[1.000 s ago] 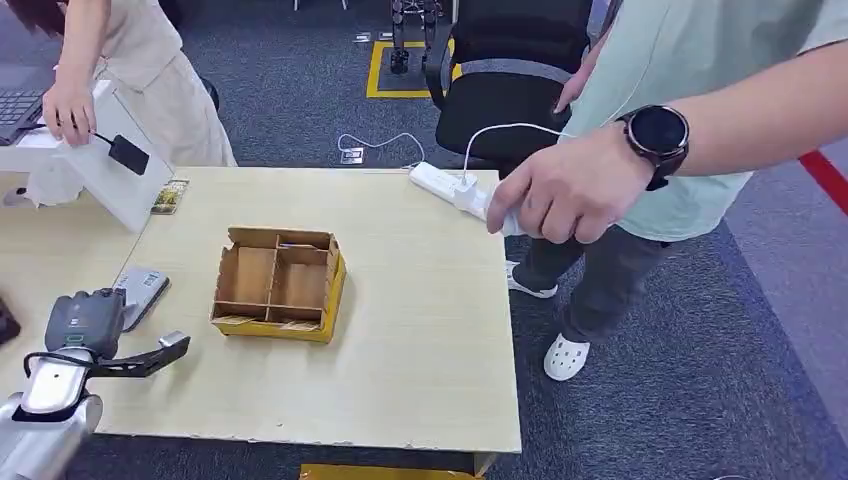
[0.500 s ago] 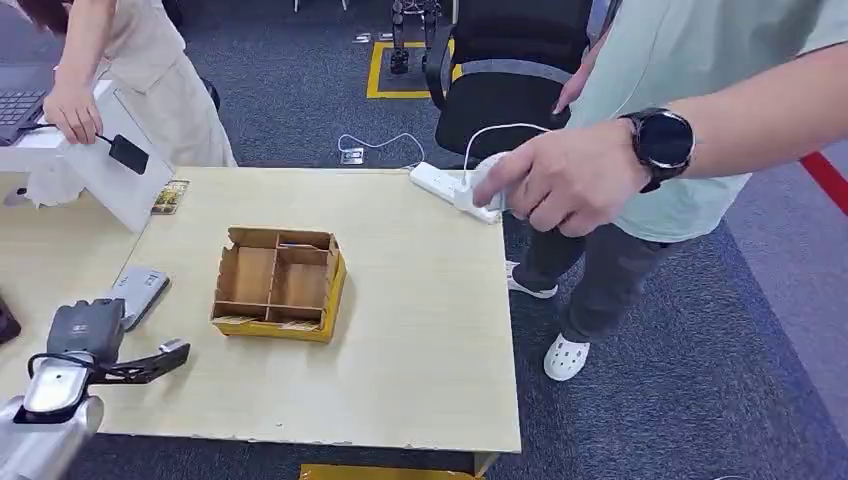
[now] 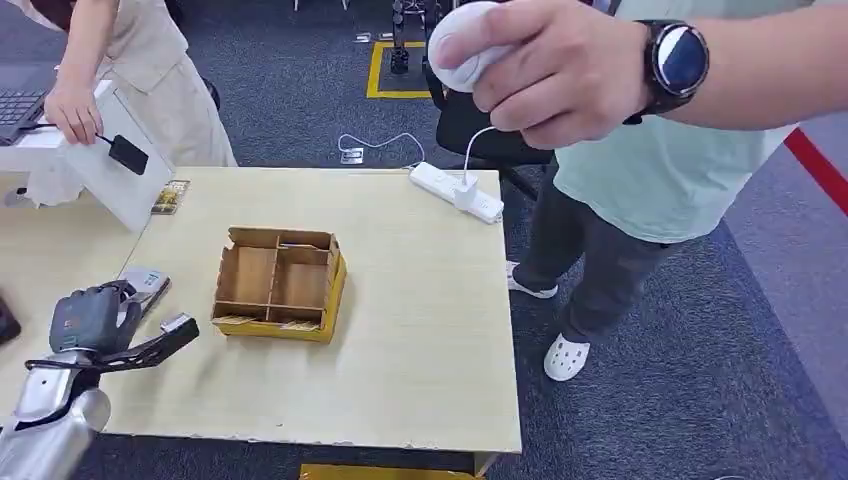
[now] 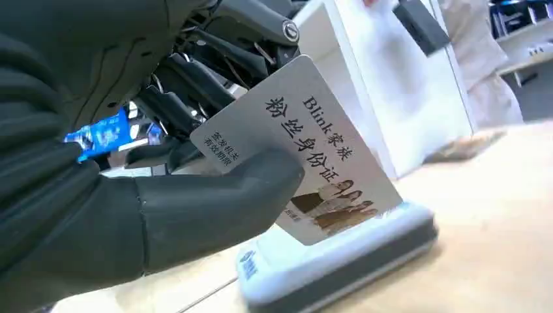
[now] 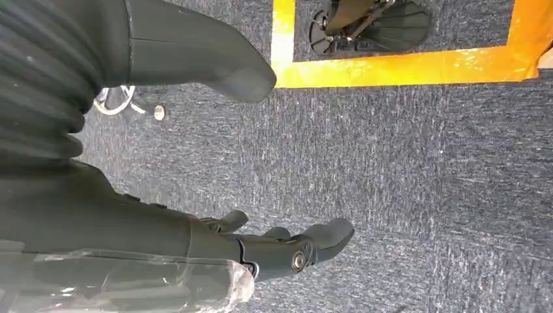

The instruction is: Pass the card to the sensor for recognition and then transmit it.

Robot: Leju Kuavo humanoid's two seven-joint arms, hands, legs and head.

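The card [image 4: 306, 147] is being pinched in the left hand [image 4: 117, 195], between the thick thumb on its printed face and the darker fingers behind it. It is being held tilted over the sensor [image 4: 339, 261], a flat white-topped, grey-edged reader lying on the table [image 3: 420, 330]. The card's lower corner is being presented just above the reader's top face; whether the two are touching cannot be told. The card's long axis is being kept slanted downward toward the reader. In the head view the left hand [image 3: 95, 320] is sitting right beside the sensor [image 3: 145, 285] at the table's left edge, so the left arm is judged the nearer one by far.

The right hand [image 5: 261, 251] is hanging over the carpet, holding nothing, with fingers apart.

Chinese characters are being displayed on the card, beginning with the word "Blink"; smaller characters are printed at one end, and a picture lies near the lower edge. A small blue logo, too small to read, is being shown on the sensor's corner.

A compartmented cardboard box [image 3: 280, 285] is standing near the hand. A person's hand [image 3: 560, 65] is being held in the foreground with a white object.

The recognition step is judged to be in progress; the handover is not yet done.
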